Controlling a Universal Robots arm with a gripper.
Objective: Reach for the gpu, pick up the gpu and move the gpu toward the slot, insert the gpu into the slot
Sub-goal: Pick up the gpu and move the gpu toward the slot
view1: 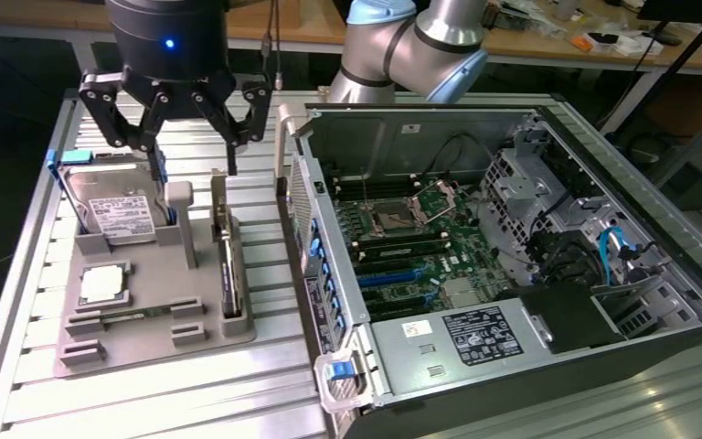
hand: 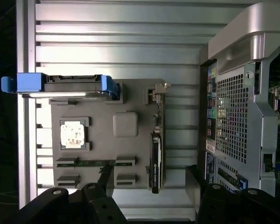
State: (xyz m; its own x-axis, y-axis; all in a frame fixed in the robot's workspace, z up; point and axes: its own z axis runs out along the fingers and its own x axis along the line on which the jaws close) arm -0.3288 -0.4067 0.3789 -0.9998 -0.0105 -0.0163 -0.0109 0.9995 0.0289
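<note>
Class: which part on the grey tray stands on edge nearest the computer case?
The gpu, thin and dark; the hard drive stands farther off, and the chip lies flat.

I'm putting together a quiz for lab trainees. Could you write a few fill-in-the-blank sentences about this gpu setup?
1. The gripper hangs above the grey tray with its jaws ____.
2. The gpu stands on its ____ in that tray.
3. The slot on the green motherboard is coloured ____.
4. The hard drive in the tray carries a ____ label.

Missing words: open; edge; blue; white.
</note>
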